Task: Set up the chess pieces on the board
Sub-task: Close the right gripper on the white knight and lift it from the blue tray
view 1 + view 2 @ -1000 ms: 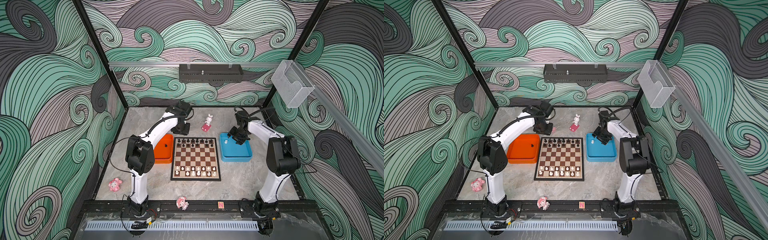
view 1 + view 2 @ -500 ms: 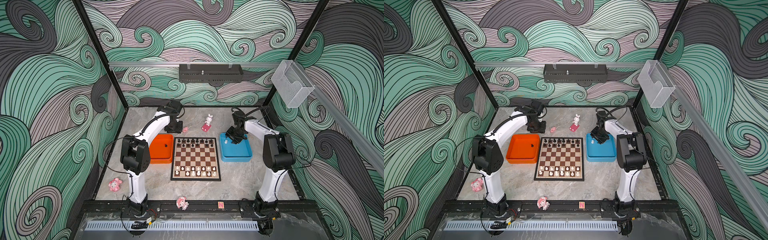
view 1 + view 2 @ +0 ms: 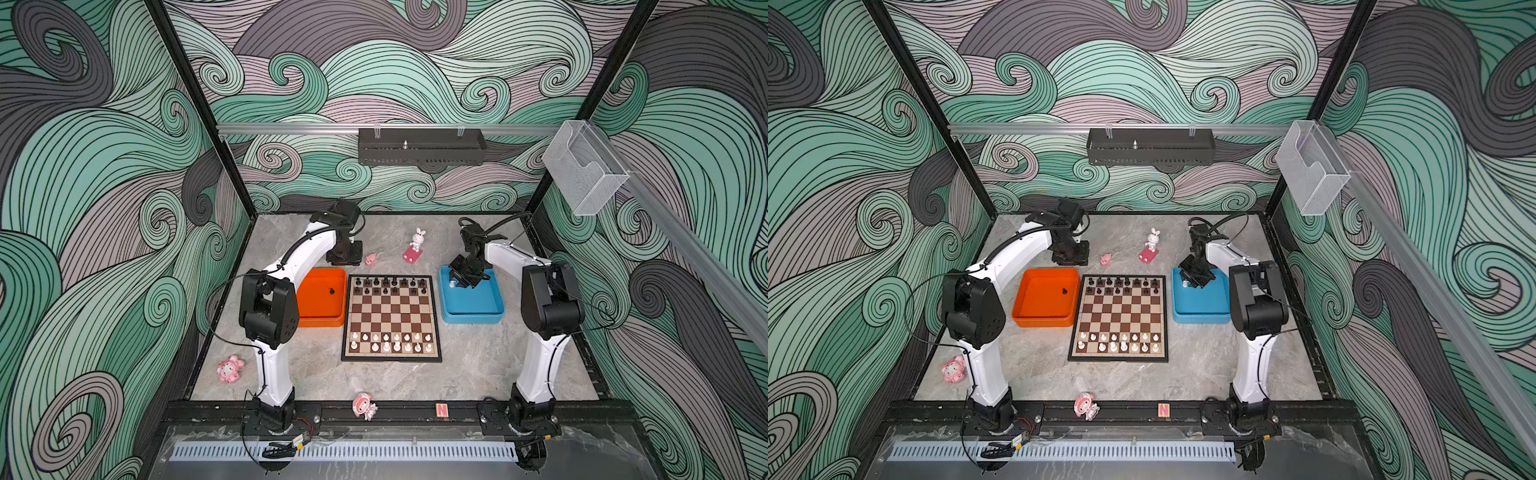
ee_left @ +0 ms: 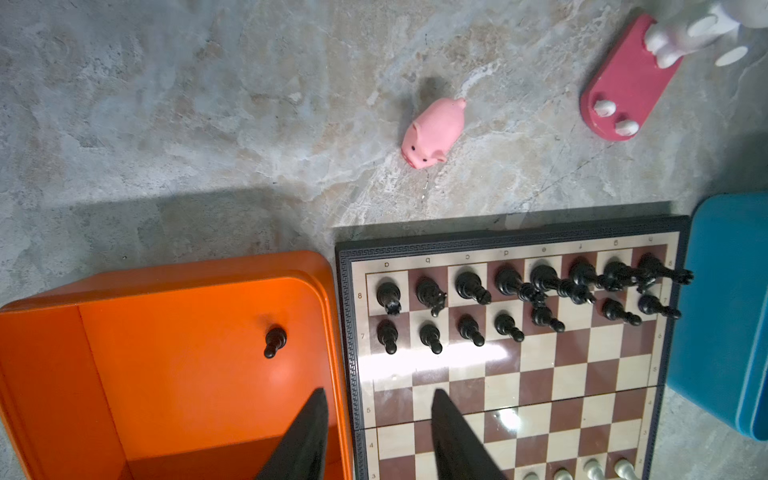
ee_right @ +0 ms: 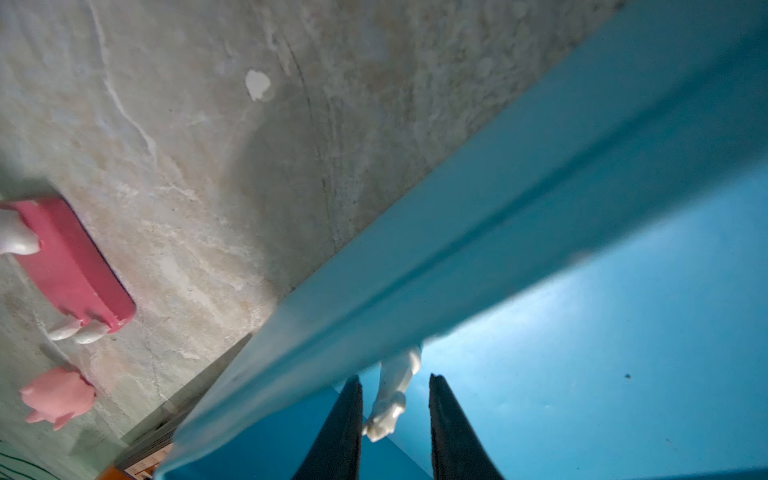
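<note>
The board lies mid-table, with black chess pieces on its two far rows and white ones on its two near rows. One black pawn lies in the orange tray. My left gripper hangs open and empty behind that tray, its fingers straddling the tray's rim and the board's edge. My right gripper is down in the far left corner of the blue tray. A white piece stands between its fingers, close against one, with a gap to the other.
A small pink pig and a white rabbit on a pink base stand behind the board. One pink figurine lies at the front left. Another is on the front rail.
My left gripper has drawn back from the board's far left corner to behind the orange tray. My right gripper's jaws have narrowed around the white piece in the blue tray.
</note>
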`<state>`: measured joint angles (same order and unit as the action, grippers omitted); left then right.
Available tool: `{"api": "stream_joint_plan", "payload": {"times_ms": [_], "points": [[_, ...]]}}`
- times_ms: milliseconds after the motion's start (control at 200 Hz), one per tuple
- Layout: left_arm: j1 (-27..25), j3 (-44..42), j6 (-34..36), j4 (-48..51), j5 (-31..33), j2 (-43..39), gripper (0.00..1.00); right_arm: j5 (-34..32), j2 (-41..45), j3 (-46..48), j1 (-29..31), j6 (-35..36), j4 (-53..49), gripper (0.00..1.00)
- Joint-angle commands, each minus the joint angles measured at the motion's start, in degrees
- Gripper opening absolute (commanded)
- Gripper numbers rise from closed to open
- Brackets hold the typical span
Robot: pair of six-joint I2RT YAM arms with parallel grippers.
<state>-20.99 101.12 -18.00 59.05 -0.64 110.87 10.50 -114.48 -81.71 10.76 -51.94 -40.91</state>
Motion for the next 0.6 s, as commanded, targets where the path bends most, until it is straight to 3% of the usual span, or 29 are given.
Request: {"api": "stream_joint_plan", "payload": {"times_ms": [0,590], "points": [[0.38,-0.31,0.25,-0.07,-0.67,-0.80,0.44,0.35,-0.79,-1.10,0.29,-0.40,-0.40,0.26],[0.62,-0.71,0.14,-0.48,-0.93,-0.83,0.44,0.58,0.61,-1.34,0.92,2.28,-1.83,0.00]]}}
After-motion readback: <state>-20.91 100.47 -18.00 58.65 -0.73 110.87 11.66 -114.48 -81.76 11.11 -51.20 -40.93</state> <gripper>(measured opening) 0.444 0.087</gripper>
